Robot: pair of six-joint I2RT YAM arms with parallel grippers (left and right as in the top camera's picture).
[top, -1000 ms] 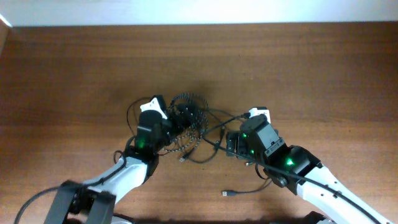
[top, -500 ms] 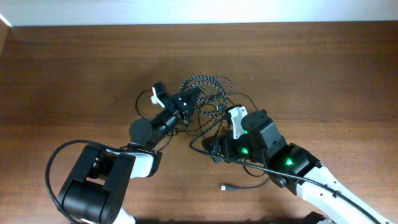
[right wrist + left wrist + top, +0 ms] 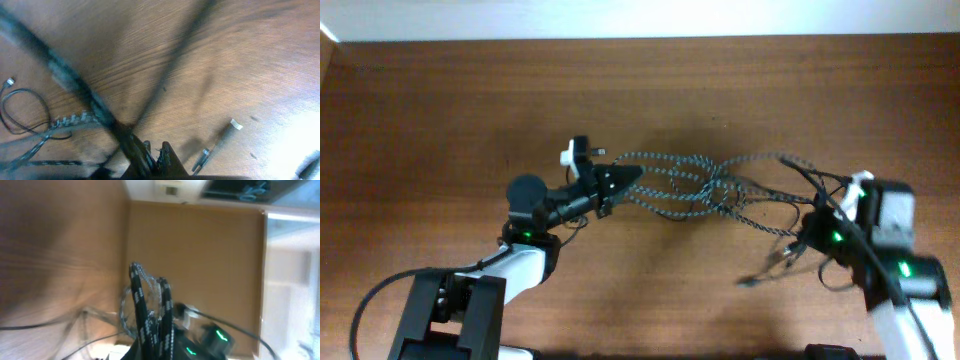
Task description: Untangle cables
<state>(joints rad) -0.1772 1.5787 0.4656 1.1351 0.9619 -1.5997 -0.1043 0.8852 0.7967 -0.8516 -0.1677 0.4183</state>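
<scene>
A braided black-and-white speckled cable (image 3: 685,195) is stretched in several strands above the table between my two grippers. My left gripper (image 3: 625,180) is shut on its left end; in the left wrist view the speckled strands (image 3: 142,305) rise straight out of the shut jaws (image 3: 155,347). A thin black cable (image 3: 790,162) arcs over the speckled strands toward my right gripper (image 3: 807,233). In the right wrist view that gripper (image 3: 155,152) is shut on the black cable (image 3: 75,82), which runs blurred up to the left. The two cables still cross near the middle. A plug end (image 3: 752,281) dangles below the right gripper.
The brown wooden table (image 3: 440,110) ends at a white strip along the far edge (image 3: 620,18). A small black loop with a plug (image 3: 22,107) and two loose plug tips (image 3: 202,159) lie on the wood under the right gripper. Both arms enter from the near edge.
The right gripper has shut and swung far to the right. The left gripper has shut and shifted slightly left. The bunched tangle has been drawn out into long strands between them.
</scene>
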